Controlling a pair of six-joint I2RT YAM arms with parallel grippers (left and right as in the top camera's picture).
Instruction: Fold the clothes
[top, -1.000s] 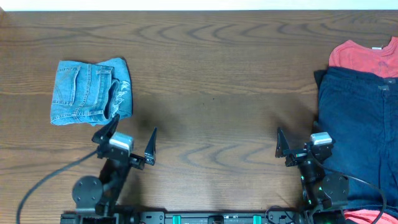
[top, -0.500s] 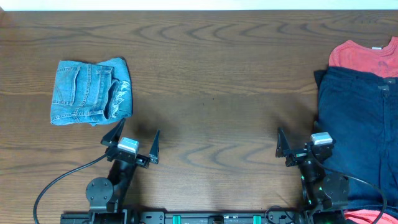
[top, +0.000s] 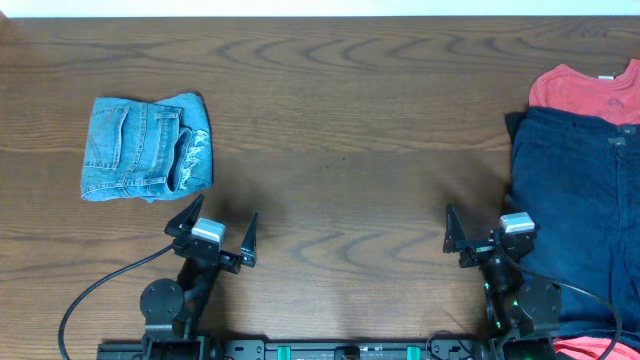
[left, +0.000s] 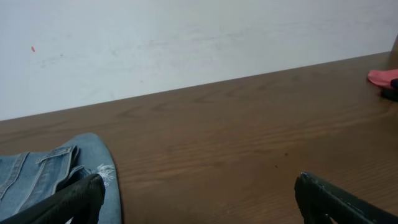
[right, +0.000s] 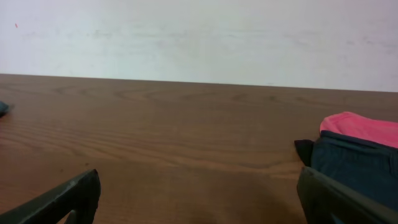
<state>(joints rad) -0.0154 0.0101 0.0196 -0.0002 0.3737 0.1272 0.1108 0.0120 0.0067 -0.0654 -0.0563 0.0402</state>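
Both arms hover raised at the near counter (top: 350, 130) edge; left claw (top: 217, 225) released just near of the folded jeans (top: 146, 148), right claw (right: 199, 208) released too

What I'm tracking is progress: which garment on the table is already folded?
The light blue jeans at the left, in a compact bundle; the navy garment and red shirt at the right lie spread out.
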